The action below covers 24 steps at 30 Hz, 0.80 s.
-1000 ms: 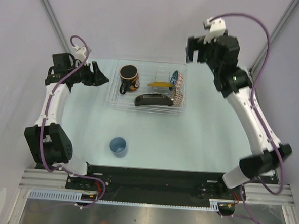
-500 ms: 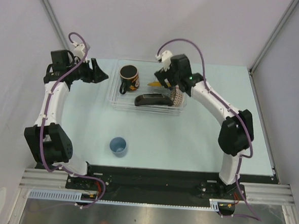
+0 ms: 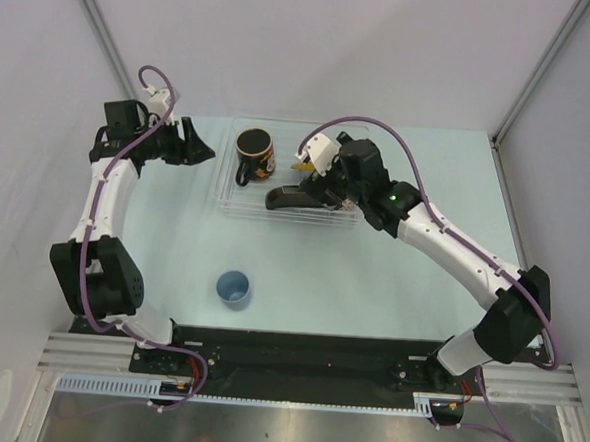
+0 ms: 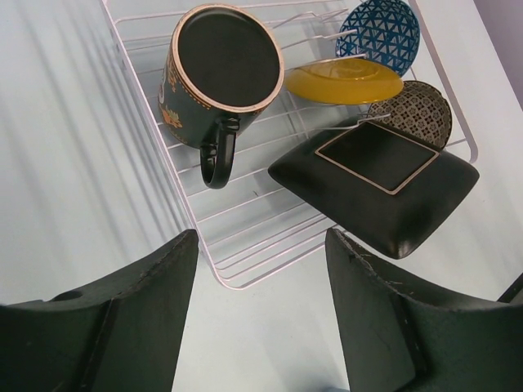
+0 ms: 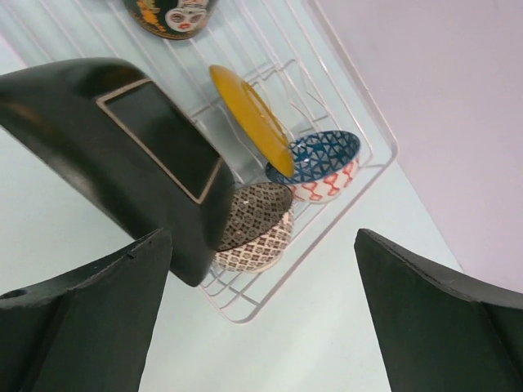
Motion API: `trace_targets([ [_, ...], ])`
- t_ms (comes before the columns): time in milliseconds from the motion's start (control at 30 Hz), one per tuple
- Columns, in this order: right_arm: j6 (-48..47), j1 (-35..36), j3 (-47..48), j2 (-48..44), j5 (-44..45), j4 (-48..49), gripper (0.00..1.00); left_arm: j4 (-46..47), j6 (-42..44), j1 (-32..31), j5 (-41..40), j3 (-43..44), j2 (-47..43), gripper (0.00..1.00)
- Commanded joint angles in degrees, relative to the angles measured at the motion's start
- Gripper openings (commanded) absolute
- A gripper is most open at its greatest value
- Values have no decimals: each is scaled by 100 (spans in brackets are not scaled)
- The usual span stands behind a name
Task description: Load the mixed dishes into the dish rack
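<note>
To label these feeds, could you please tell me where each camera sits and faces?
Top external: above, behind, looking down at the table; left arm, right arm show.
Left wrist: beside the dish rack, facing the mug; left fingers below.
Right wrist: low over the square plate; right fingers below.
Shared: both wrist views show the yellow plate.

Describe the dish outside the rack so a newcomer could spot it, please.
Find the clear rack at the far side of the table. Toward the near edge, left of centre, stands a small light-blue cup. It alone stands outside the rack.
</note>
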Motion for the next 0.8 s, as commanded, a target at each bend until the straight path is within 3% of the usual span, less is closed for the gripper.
trace_targets([
  [0,-386,201,-4,69,-121,-198,100,95,-66,55,112,168,-164,69],
  [400,-651,544,-4,482,-112,-594,100,77,-40,55,86,168,-147,68],
  [767,-897,561,-4,1317,169,-85,98,121,-5,55,77,168,-94,68],
])
